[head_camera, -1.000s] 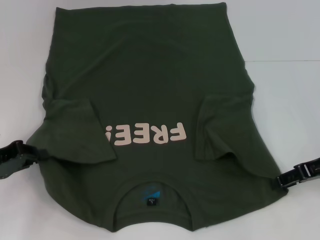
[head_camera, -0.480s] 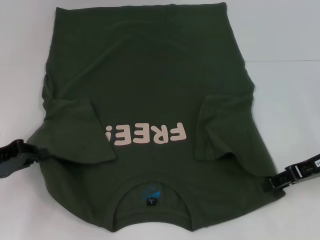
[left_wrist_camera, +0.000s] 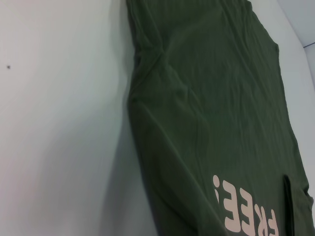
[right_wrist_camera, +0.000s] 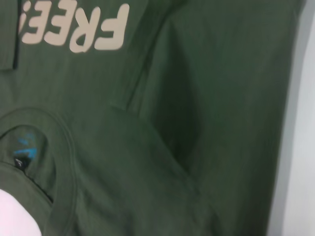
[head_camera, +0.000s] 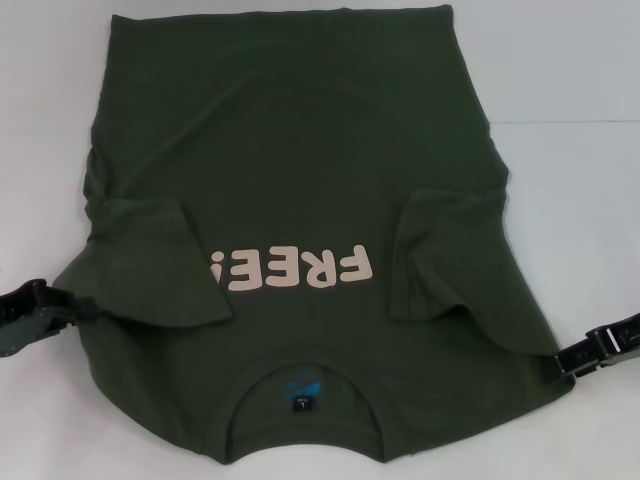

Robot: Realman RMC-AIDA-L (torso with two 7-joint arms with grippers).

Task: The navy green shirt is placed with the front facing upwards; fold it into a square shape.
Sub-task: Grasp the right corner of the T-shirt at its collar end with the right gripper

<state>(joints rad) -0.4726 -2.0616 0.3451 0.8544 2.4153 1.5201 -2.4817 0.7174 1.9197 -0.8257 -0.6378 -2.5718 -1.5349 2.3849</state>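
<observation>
The navy green shirt (head_camera: 290, 150) lies front up on the white table, collar toward me, with its pink "FREE!" lettering (head_camera: 290, 270) showing. Both sleeves are folded inward: the left sleeve (head_camera: 150, 270) and the right sleeve (head_camera: 440, 260). The black neck label (head_camera: 302, 403) shows inside the collar. My left gripper (head_camera: 68, 305) sits low at the shirt's left shoulder edge. At the right shoulder edge sits my right gripper (head_camera: 562, 362). The left wrist view shows the shirt's side (left_wrist_camera: 211, 98) and the lettering (left_wrist_camera: 246, 211). The right wrist view shows the collar (right_wrist_camera: 64, 162) and the folded sleeve (right_wrist_camera: 206, 98).
The white table (head_camera: 570, 200) surrounds the shirt on both sides. The shirt's hem reaches the far edge of the head view, and its collar end lies at the near edge.
The right gripper reached in over the shirt's right shoulder edge half a second ago and has drawn back outward. The left gripper and the shirt have barely moved.
</observation>
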